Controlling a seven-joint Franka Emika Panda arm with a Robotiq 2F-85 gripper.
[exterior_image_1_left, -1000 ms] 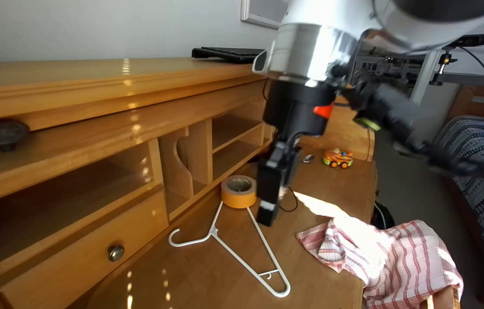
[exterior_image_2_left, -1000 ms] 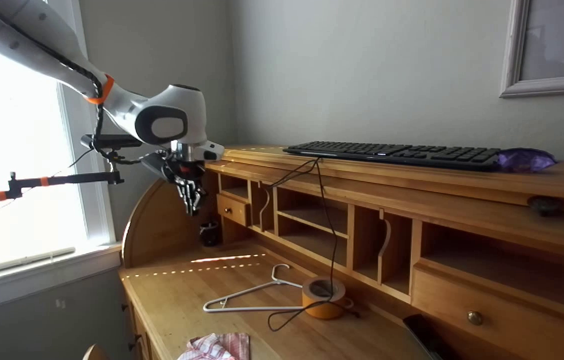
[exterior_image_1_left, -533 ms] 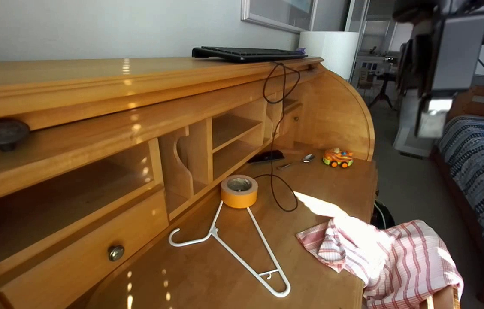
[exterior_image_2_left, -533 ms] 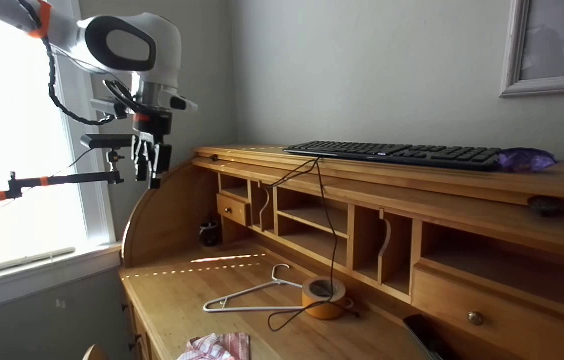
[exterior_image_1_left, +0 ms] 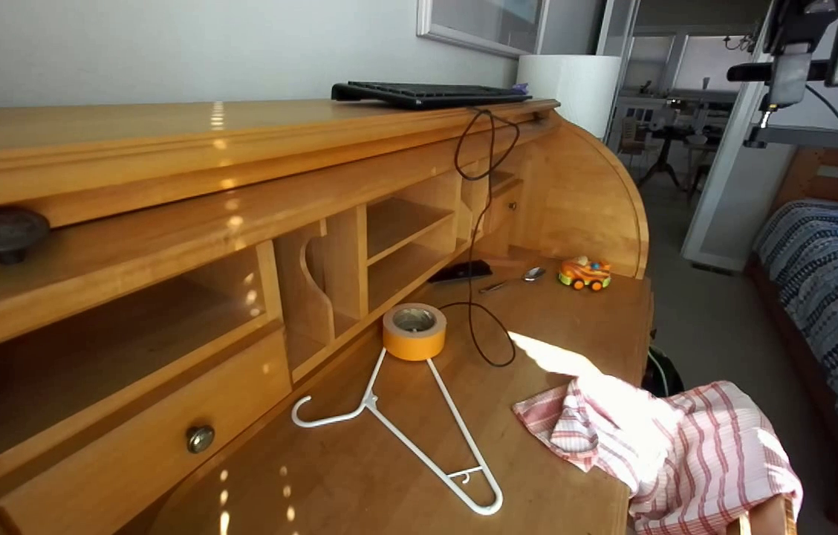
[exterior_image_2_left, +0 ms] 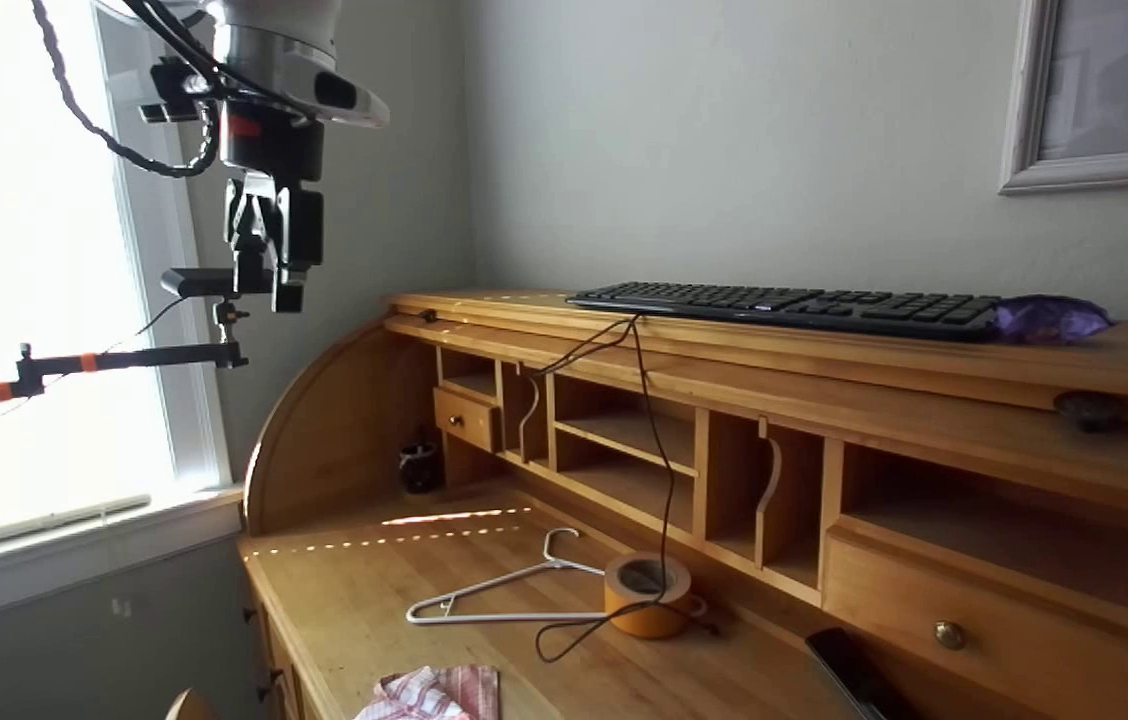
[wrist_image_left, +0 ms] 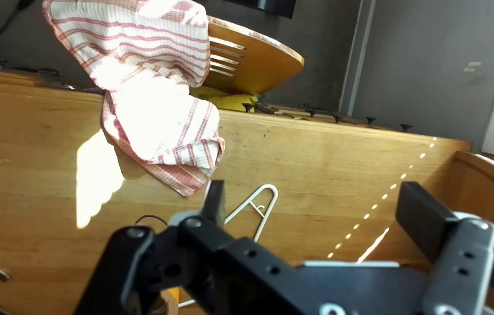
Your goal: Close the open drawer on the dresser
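Wrist view: claw [wrist_image_left: 315, 208] spread wide, jaws apart on air, hanging above tabletop [wrist_image_left: 317, 162] of dresser [wrist_image_left: 488, 188]; cloth [wrist_image_left: 164, 118] at its 10 o'clock.

Open air beneath the gripper [exterior_image_2_left: 269, 290], but cable [exterior_image_2_left: 670, 490], tape roll [exterior_image_1_left: 415, 344] and hanger [exterior_image_2_left: 509, 619] as obstacles before the cubbyholes [exterior_image_2_left: 624, 448].

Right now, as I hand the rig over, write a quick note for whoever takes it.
Gripper: open, holding nothing, raised clear of the dresser.
Where things are: a knobbed drawer at one end of the row of cubbyholes, a matching drawer at the opposite end; I can't tell which is meant.
Done: neither looks pulled far out, so closing may be finished.
Left: whether either sits fully flush can't be told; perhaps check up close and push gently if a gap shows.
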